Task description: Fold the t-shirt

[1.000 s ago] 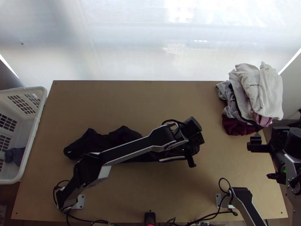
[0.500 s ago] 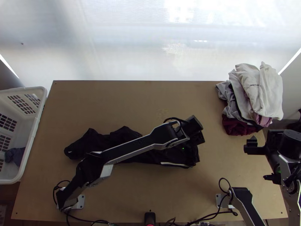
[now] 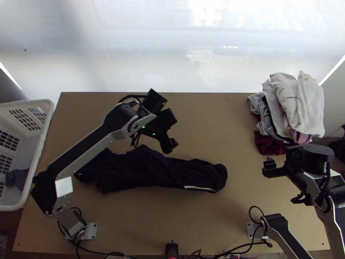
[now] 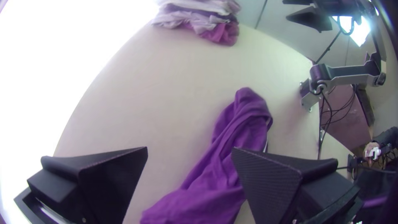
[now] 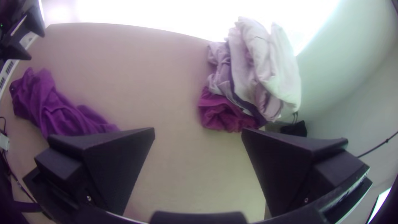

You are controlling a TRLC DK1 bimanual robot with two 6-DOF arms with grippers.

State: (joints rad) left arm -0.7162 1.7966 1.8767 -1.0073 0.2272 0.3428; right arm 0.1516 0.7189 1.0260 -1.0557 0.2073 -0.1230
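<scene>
Zero neat folds I can make out: shirt (image 3: 151, 171) bunched in a strip just base-side of left gripper (image 4: 190, 149), it and right gripper (image 5: 198, 130) both spread, empty; squaring up and folding likely remain.

Showing deep black all over the t-shirt (image 3: 146, 168), plain apart from a thin white stripe (image 3: 199, 188). Spreading an even tan brown across the table (image 3: 207, 112). Going white on the basket (image 3: 43, 142), patterned with grids of dark openings, and dark blue-grey on the cloth (image 3: 17, 178) inside. Running through the pile in creamy white on the top garment (image 3: 312, 105), with small dark lettering, pale grey on another garment (image 3: 258, 103), dusty pink on a fold (image 3: 300, 138) and deep burgundy on the lowest piece (image 3: 269, 144). Wearing black on left gripper (image 3: 169, 144) and right gripper (image 3: 271, 167) alike. Pairing black with silver-grey along the left arm (image 3: 82, 151) and right arm (image 3: 286, 235).
</scene>
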